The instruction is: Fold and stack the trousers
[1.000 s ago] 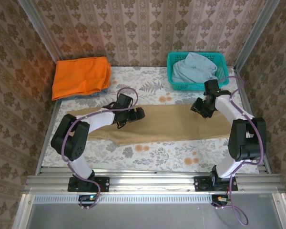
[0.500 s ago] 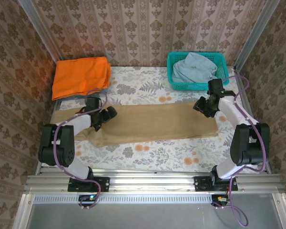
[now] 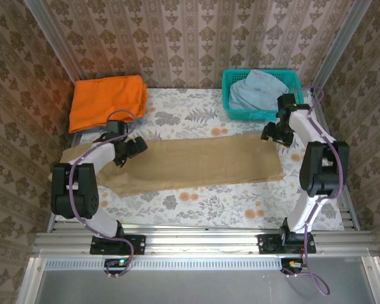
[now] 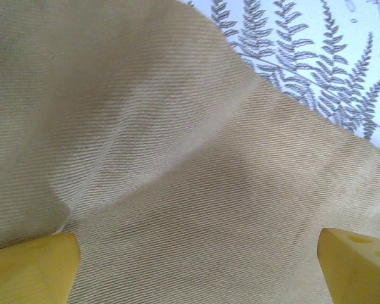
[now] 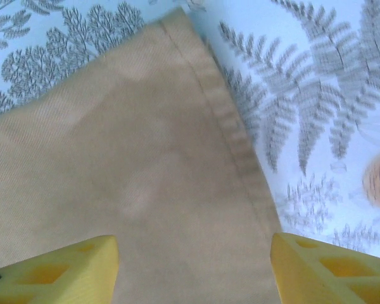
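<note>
The tan trousers [image 3: 202, 161] lie flat as a long band across the middle of the table, from its left edge to the right side. My left gripper [image 3: 132, 147] hovers over their left part. In the left wrist view its yellow fingertips [image 4: 31, 266] stand wide apart and open, with smooth tan cloth [image 4: 177, 158] beneath and nothing between them. My right gripper [image 3: 272, 133] is above the far right corner of the trousers. It is open [image 5: 193, 272], its fingers straddling the stitched hem [image 5: 228, 120] that lies flat on the tablecloth.
A folded orange garment [image 3: 107, 101] sits at the back left corner. A teal basket [image 3: 227, 95] with a pale blue garment [image 3: 256, 88] stands at the back right, just behind my right gripper. Bare floral tablecloth [image 3: 209, 202] runs along the near side.
My left gripper slid left along the trousers, which now lie shifted left. My right gripper opened, let the right end drop flat, and drew back a little toward the basket.
</note>
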You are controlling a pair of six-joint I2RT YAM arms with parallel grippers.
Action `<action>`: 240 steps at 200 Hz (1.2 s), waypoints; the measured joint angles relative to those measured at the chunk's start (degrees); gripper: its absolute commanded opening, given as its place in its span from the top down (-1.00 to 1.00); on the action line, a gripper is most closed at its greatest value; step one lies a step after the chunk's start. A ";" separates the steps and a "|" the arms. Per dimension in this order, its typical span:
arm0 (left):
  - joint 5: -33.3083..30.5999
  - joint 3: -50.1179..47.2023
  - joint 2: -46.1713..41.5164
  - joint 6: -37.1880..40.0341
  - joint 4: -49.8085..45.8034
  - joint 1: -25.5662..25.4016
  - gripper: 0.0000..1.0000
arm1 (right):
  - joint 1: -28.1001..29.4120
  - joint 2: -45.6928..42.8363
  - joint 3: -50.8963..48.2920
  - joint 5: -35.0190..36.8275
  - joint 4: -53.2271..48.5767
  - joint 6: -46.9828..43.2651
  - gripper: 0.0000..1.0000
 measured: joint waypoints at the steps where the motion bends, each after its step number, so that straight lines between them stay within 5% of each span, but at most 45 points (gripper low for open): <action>1: 0.04 0.02 -0.02 0.00 0.00 0.00 -0.92 | 0.00 0.22 0.15 0.00 -0.04 -0.11 -0.32; 112: 3.91 -0.98 -12.07 -0.04 -0.39 -4.76 -0.94 | 0.11 6.12 -4.04 3.52 -6.58 -2.71 -0.18; 134: 3.93 -0.98 -13.97 -0.02 -1.53 -4.70 -0.94 | -0.55 6.34 -4.04 1.86 -6.62 -2.84 0.09; 240: 5.62 -1.49 -17.88 -0.04 -3.58 -3.89 -0.93 | -1.11 4.09 -4.85 1.57 -6.23 -3.17 -0.33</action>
